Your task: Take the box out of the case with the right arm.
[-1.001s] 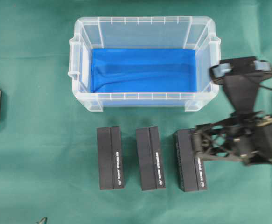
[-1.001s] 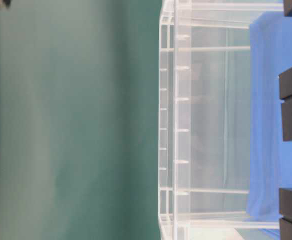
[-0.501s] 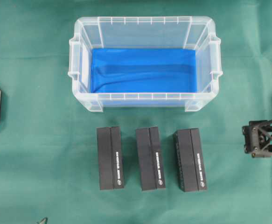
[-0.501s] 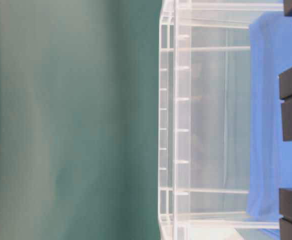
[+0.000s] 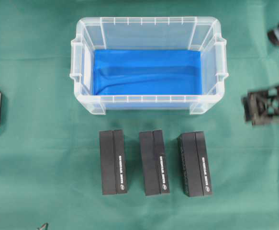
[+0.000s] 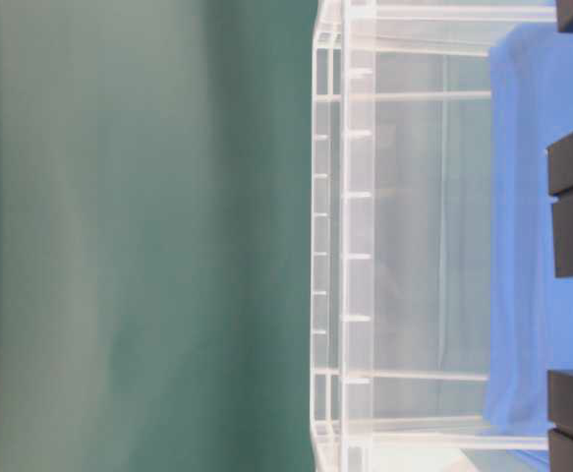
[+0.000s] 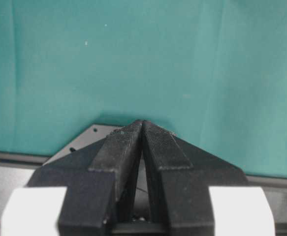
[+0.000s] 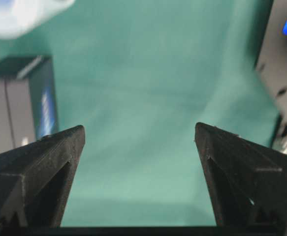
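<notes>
Right gripper (image 8: pixel 139 135): jaws spread wide, nothing between them, only green cloth (image 8: pixel 148 88) below. It sits at the 3 o'clock edge of the overhead view, well clear of the case (image 5: pixel 149 104). Case at 12 o'clock, blue lining (image 5: pixel 147 72) bare, no box inside. Three black boxes (image 5: pixel 154 163) lie in a row at 6 o'clock, outside the case, the rightmost nearest the gripper. Judgement: extraction looks complete; best to pull away without brushing the rightmost box. Left gripper (image 7: pixel 142 129): fingers pressed together, empty.
</notes>
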Robot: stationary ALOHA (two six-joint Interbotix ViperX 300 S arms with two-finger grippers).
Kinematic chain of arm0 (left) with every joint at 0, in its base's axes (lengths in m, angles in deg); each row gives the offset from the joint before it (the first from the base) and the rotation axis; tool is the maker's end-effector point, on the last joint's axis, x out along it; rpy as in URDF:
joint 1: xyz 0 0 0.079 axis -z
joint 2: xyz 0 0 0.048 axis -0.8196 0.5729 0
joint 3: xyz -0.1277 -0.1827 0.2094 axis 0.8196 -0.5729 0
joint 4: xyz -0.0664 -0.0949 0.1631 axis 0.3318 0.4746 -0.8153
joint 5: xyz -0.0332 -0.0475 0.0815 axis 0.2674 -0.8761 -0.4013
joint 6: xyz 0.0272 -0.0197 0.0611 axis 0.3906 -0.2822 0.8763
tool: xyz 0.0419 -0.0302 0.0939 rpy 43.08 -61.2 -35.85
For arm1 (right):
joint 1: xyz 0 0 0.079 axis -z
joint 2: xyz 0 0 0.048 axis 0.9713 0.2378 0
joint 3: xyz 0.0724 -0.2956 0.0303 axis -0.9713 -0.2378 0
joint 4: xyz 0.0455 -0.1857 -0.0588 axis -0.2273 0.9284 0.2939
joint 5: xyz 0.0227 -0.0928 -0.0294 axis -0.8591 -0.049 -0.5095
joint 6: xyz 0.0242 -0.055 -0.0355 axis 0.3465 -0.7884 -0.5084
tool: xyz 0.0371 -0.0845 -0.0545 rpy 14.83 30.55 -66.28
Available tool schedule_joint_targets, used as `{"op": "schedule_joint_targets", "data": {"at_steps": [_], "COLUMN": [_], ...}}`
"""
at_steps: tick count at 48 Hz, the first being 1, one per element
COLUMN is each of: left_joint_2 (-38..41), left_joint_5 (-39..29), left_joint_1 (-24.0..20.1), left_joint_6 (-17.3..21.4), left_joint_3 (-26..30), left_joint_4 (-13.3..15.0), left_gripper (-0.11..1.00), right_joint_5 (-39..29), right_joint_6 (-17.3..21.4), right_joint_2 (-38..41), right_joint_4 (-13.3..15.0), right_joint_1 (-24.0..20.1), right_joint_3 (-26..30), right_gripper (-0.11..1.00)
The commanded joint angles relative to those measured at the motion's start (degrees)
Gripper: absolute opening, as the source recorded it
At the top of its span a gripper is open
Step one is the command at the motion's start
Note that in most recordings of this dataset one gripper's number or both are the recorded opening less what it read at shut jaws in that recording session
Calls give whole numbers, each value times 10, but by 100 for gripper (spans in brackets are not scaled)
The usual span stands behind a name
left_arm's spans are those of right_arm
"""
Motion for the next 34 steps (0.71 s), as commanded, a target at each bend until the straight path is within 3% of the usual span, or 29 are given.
{"op": "schedule_joint_targets", "data": {"at_steps": [1,8,17,22,34], "left_joint_2": [3,3,3,3,3], "left_joint_5": [3,3,3,3,3], "left_joint_1": [-2,-2,-3,-2,-2], "left_joint_6": [0,0,0,0,0], "left_joint_3": [6,6,6,6,6], "left_joint_4": [-1,-1,-1,-1,-1], "left_gripper": [2,2,2,2,2], "right_joint_5": [-1,5,16,21,29], "right_joint_6": [-44,-131,-204,-224,-226], "right_joint_2": [-17,-28,-30,-29,-30], "right_joint_4": [6,9,9,9,9], "right_joint_1": [54,136,204,228,235], "right_joint_3": [0,-7,-11,-13,-17], "right_gripper": [87,87,87,87,87]}}
